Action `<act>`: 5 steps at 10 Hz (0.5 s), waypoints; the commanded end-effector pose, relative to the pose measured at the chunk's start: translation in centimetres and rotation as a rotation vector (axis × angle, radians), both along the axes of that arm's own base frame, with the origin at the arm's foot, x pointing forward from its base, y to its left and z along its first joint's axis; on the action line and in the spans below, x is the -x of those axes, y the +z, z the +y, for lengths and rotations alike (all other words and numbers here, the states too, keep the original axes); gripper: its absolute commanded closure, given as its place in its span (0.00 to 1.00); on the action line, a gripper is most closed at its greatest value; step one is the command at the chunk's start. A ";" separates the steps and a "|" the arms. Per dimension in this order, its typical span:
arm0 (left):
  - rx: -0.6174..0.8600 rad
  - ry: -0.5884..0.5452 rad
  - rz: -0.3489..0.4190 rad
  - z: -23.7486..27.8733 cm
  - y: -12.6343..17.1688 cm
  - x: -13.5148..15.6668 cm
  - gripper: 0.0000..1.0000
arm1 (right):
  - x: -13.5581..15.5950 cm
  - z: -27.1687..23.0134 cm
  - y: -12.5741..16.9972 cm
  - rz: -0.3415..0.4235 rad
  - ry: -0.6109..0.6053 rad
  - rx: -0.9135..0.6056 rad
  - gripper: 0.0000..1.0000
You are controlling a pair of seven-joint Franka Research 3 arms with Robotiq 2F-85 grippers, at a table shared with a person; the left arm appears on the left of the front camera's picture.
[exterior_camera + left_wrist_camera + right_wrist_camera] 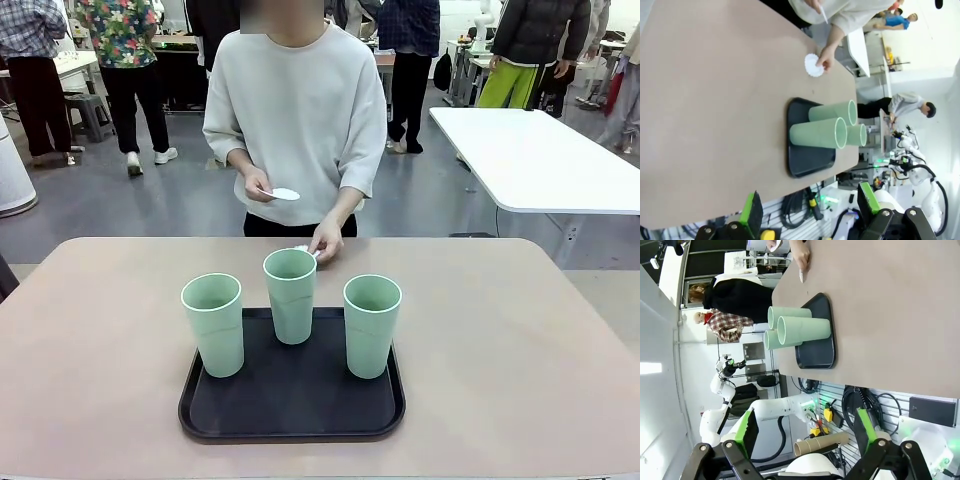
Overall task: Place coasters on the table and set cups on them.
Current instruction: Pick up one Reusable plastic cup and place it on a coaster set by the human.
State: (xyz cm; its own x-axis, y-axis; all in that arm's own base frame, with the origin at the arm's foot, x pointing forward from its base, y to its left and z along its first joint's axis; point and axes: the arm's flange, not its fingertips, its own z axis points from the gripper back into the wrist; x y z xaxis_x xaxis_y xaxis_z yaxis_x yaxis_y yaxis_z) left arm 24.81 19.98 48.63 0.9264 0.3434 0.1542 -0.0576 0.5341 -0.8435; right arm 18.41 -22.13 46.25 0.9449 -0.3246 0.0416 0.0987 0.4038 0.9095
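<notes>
- The left end effector [809,205] has its green-padded fingers spread wide and grips nothing. The right end effector [806,432] is spread the same way, with nothing between its fingers.
- Well ahead of both, a black rounded-corner plastic tray [290,405] lies flat on the smooth beige-tan surface [520,340].
- Three tall pale mint-green plastic cups [213,325] stand upright in the tray, apart from one another. The outer two are nearer the end effectors and the middle one is by the tray's far edge. Their open mouths show bare green inner walls.
- Beyond the tray, the person's hand [326,238] holds a small round white lacy paper coaster [813,65] against the surface, just behind the middle cup.
- The person's other hand [258,186] holds a second coaster [284,194] up in the air, farther still from the end effectors.
</notes>
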 end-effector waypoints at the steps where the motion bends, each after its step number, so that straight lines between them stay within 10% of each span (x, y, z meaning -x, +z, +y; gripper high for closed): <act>1: 0.012 -0.001 -0.014 0.2 0.0 0.1 0.00 | 0.0 0.0 -0.2 -0.008 -0.002 -0.014 0.00; 5: 0.012 -0.001 -0.014 0.2 0.0 0.1 0.00 | 0.0 0.0 -0.2 -0.008 -0.002 -0.014 0.00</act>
